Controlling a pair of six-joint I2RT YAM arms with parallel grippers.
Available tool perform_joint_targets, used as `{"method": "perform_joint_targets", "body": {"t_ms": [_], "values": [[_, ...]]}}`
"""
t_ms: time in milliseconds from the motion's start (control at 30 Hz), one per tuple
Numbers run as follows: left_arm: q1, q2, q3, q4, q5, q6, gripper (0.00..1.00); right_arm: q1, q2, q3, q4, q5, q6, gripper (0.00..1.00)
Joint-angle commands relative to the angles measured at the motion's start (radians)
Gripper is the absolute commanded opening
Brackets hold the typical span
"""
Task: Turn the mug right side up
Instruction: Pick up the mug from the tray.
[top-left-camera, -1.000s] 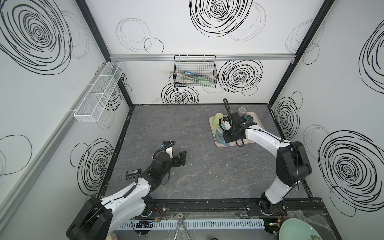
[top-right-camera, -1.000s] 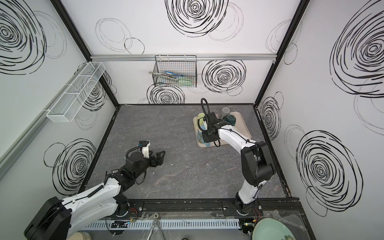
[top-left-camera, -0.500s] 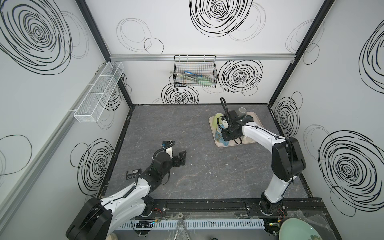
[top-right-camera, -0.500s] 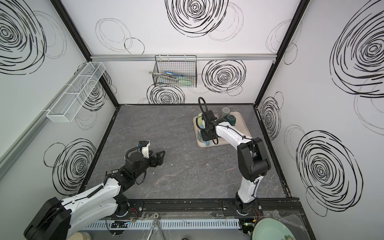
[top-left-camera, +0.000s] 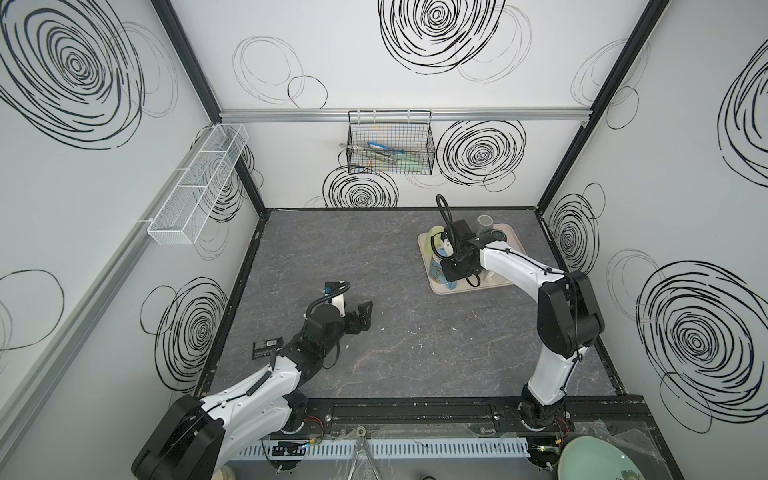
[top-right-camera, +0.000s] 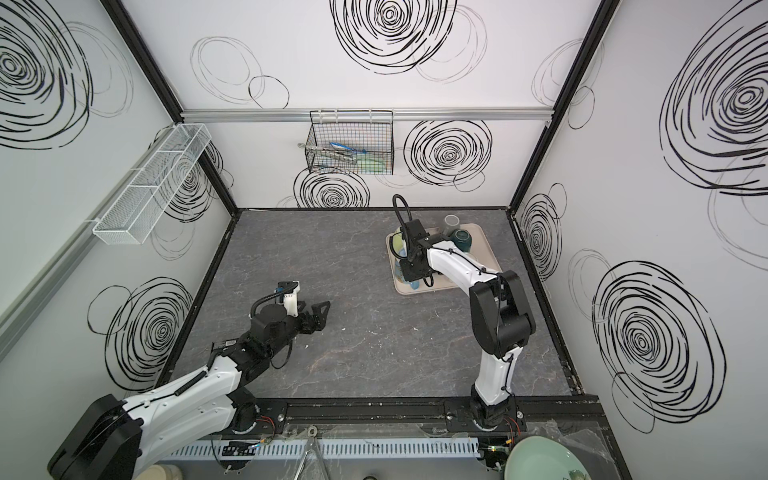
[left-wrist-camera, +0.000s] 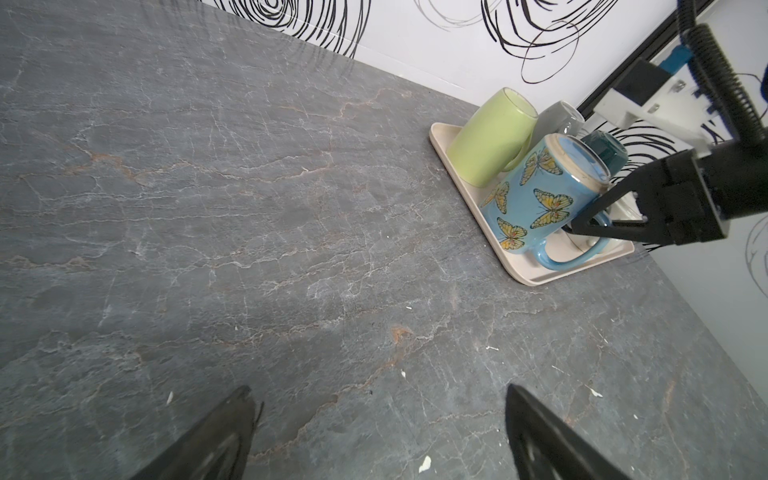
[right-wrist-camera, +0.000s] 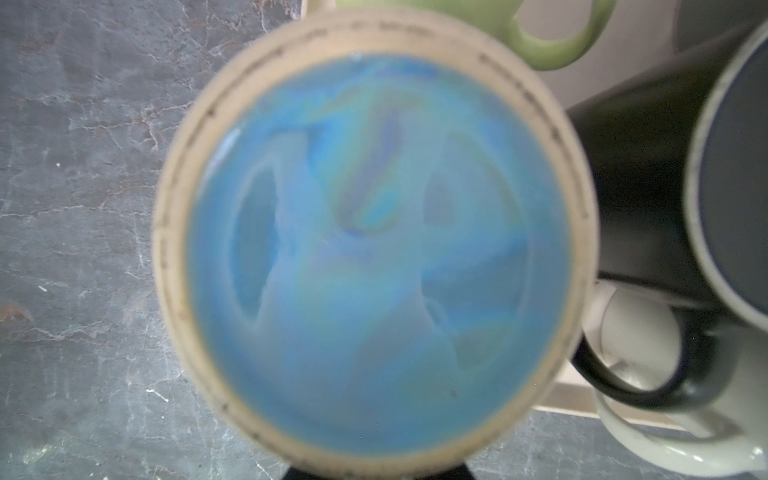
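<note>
Risk: the right gripper (left-wrist-camera: 577, 226), its jaws seemingly pinched on the handle alone, could let the mug (left-wrist-camera: 536, 195) swing or slip while turning. That would knock the green mug (left-wrist-camera: 490, 137) and dark mug (left-wrist-camera: 604, 149) crowded beside it. The mug is glossy blue with orange butterflies, base up, on a corner of the tray (left-wrist-camera: 523, 272), right of centre in both top views. The left gripper (left-wrist-camera: 378, 388) has its jaws spread wide over bare table.

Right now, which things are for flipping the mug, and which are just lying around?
For the job: butterfly mug, upside down on the tray; right gripper at its handle.

Just lying about: green mug; grey mug; dark teal mug; wall basket; left gripper, open.
</note>
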Motion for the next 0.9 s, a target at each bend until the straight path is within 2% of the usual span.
{"method": "perform_joint_targets", "body": {"t_ms": [0, 200, 267, 467, 600, 700, 867], "values": [[0.007, -0.007, -0.015, 0.046, -0.006, 0.002, 0.96, 0.010, 0.039, 0.020, -0.047, 0.030, -0.010, 0.25], [0.007, -0.004, -0.015, 0.049, -0.003, 0.002, 0.96, 0.011, 0.052, 0.035, -0.051, 0.034, -0.011, 0.27], [0.007, -0.004, -0.014, 0.050, -0.004, 0.001, 0.96, 0.013, 0.055, 0.034, -0.050, 0.034, -0.011, 0.32], [0.007, -0.002, -0.015, 0.052, -0.001, 0.001, 0.96, 0.012, 0.056, 0.037, -0.044, 0.019, -0.010, 0.33], [0.007, 0.000, -0.017, 0.055, -0.001, 0.000, 0.96, 0.012, 0.058, 0.043, -0.043, 0.026, -0.009, 0.25], [0.007, 0.002, -0.016, 0.055, 0.001, 0.001, 0.96, 0.013, 0.054, 0.044, -0.040, 0.027, -0.007, 0.13], [0.007, 0.001, -0.015, 0.053, 0.001, 0.002, 0.96, 0.008, 0.030, 0.033, -0.024, 0.009, -0.008, 0.07]]}}
